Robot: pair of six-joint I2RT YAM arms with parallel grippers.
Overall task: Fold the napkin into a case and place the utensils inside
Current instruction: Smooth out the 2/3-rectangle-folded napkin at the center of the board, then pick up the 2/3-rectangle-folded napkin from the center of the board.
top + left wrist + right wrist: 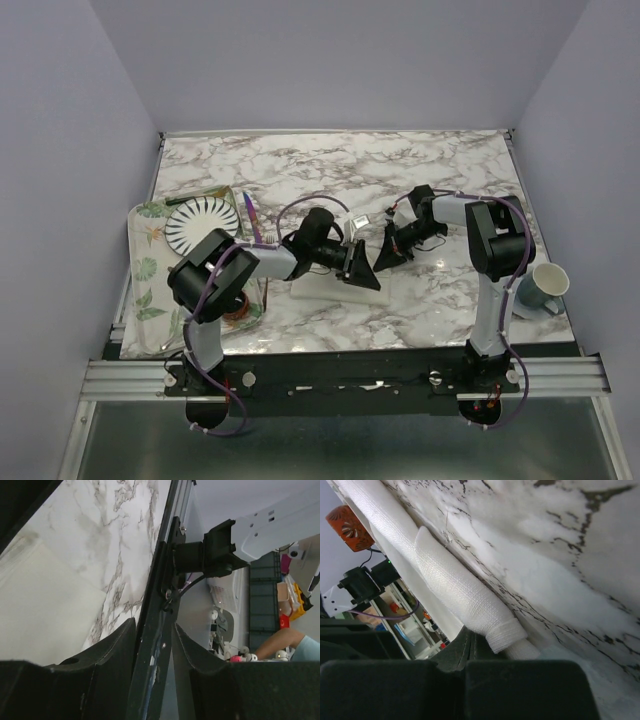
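Cream napkin (455,590) is pinched at its rolled edge by the right gripper (470,647), fingers clenched, likely to pull a fold; left gripper (155,645) fingers released, empty

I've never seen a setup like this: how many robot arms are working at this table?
2. The left arm rises from the near left edge, by the tray; the right arm from the near right, by the mug. Both reach to the napkin mid-table. None seems hidden.

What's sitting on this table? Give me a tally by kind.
Plate: 1
Mug: 1
Napkin: 1
Tray: 1
Purple utensil: 1
Orange bowl: 1
Fork: 1
Total: at least 7 in view
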